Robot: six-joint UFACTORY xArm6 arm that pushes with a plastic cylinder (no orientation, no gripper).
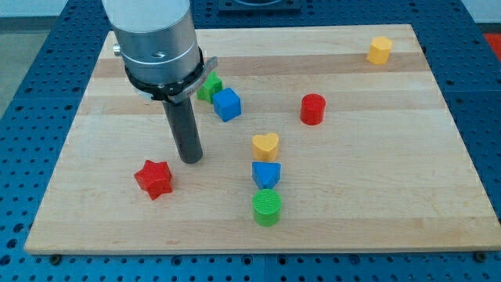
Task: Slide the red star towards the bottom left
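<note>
**Counter inventory, referenced to the red star**

Red star (153, 178): lower left area of the wooden counter (376, 180). My tip (190, 160): just up-right of the star, apart; the end effector is a plain rod, holding nothing. Yellow heart (266, 145), blue block (266, 174), green cylinder (267, 207): front-to-back line to its right. Blue cube (227, 104), green block (210, 86): up-right. Red cylinder (313, 109): farther right. Yellow block (380, 50): far top right
</note>
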